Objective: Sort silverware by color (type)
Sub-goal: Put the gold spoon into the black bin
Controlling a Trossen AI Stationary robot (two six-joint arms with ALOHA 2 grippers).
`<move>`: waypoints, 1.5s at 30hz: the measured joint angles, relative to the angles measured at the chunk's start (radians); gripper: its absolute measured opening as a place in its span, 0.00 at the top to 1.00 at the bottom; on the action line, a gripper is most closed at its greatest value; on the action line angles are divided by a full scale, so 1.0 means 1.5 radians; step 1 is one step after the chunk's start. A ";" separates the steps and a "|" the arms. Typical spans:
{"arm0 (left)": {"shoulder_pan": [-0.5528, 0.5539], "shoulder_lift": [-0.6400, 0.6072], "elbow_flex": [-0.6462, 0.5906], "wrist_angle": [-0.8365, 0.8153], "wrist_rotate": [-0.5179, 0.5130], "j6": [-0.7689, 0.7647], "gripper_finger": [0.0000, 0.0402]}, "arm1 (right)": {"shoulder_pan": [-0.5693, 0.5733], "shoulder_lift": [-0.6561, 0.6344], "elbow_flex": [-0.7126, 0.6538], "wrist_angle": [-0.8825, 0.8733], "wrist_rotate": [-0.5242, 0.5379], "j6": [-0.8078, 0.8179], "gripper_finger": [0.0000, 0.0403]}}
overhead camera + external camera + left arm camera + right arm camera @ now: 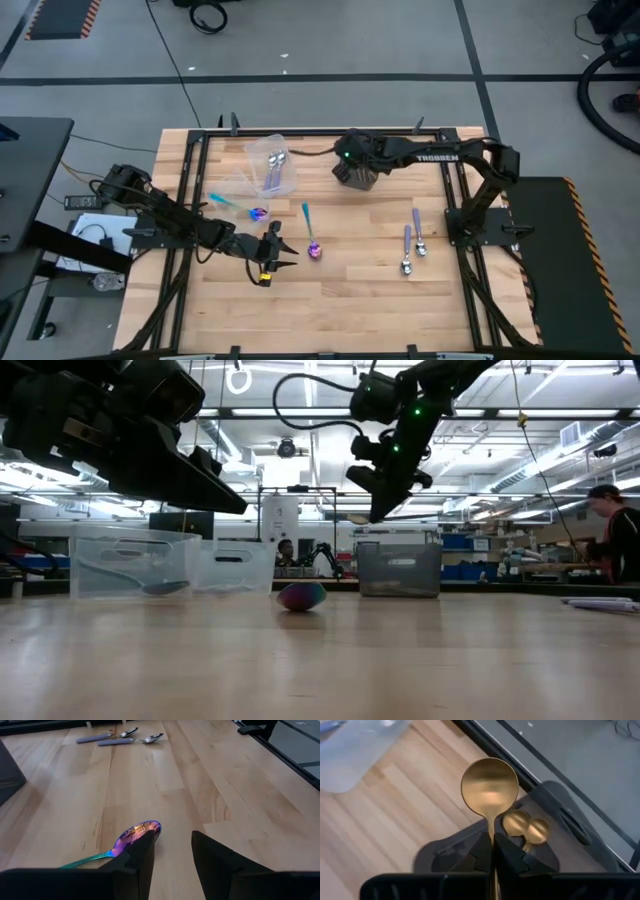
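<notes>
My right gripper (493,842) is shut on a gold spoon (489,787) above the dark grey box (560,827), where two more gold spoons (526,826) lie. In the high view this gripper (352,165) hangs over the box (360,182) at the table's far middle. My left gripper (172,852) is open, well above the table. An iridescent spoon's bowl (137,832) shows beside one finger (142,857), and the gripper (272,255) stands left of that spoon (311,235). A second iridescent spoon (240,207) lies farther left. Two lilac-handled spoons (411,247) lie flat on the right. My right gripper pinches the gold spoon's thin handle (492,831) between its two fingers, just below the bowl. The fingers lie along the handle, pointing down at the box. The spoon is lifted clear, with its bowl sticking out past the fingertips over the box's opening.
A clear tub (270,165) at the far left of the middle holds lilac-handled spoons (275,168). The low view shows two clear tubs (130,565) (235,567) and the grey box (398,568) behind the iridescent bowl (301,596). A person (615,540) stands beyond the table's right.
</notes>
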 joint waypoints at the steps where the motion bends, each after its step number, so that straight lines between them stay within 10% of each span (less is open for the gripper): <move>1: 0.000 0.000 0.000 -0.002 0.000 0.000 0.66 | -0.008 -0.001 0.000 -0.001 -0.002 0.000 0.96; 21: 0.002 0.000 0.000 -0.021 0.000 -0.006 0.66 | -0.088 -0.028 -0.001 -0.014 -0.005 0.045 0.96; 45: 0.001 0.000 0.000 -0.025 0.000 -0.023 0.66 | -0.055 -0.029 -0.211 0.266 0.067 0.198 0.96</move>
